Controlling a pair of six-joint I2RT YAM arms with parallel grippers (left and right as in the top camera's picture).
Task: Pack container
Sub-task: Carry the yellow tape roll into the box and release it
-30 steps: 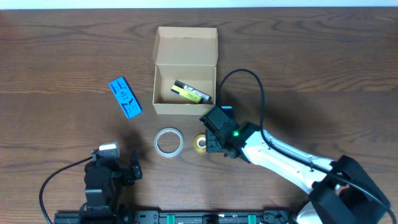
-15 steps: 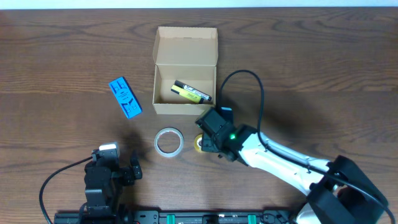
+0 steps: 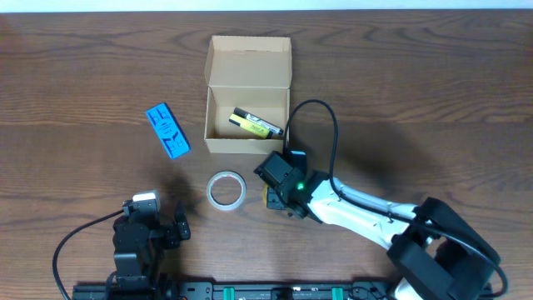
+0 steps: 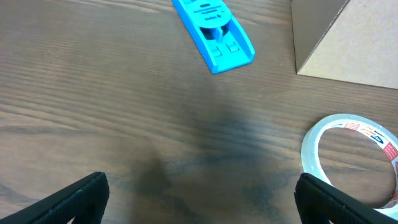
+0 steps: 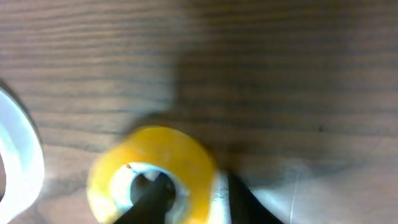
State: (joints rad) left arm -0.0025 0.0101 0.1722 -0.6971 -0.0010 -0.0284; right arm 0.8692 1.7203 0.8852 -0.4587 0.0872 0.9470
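The tabletop is bare wood at the far right and along the far edge, so there is plenty of room to swing there. The box sits at far centre, lid flap standing open on the far side, mouth up, and a yellow marker lies inside to the right. It is probably light, and its thin walls would buckle under a squeeze. Better to take one side wall at the rim, or fold the flap by its free edge. Its near wall is a lip anything going in must clear.

Left of it lies a blue plastic tool, and near of it a clear tape roll.

The left gripper hangs at the near left, jaws wide apart and empty. The right gripper straddles the yellow tape roll, one jaw in its hole. I cannot tell whether it pinches.
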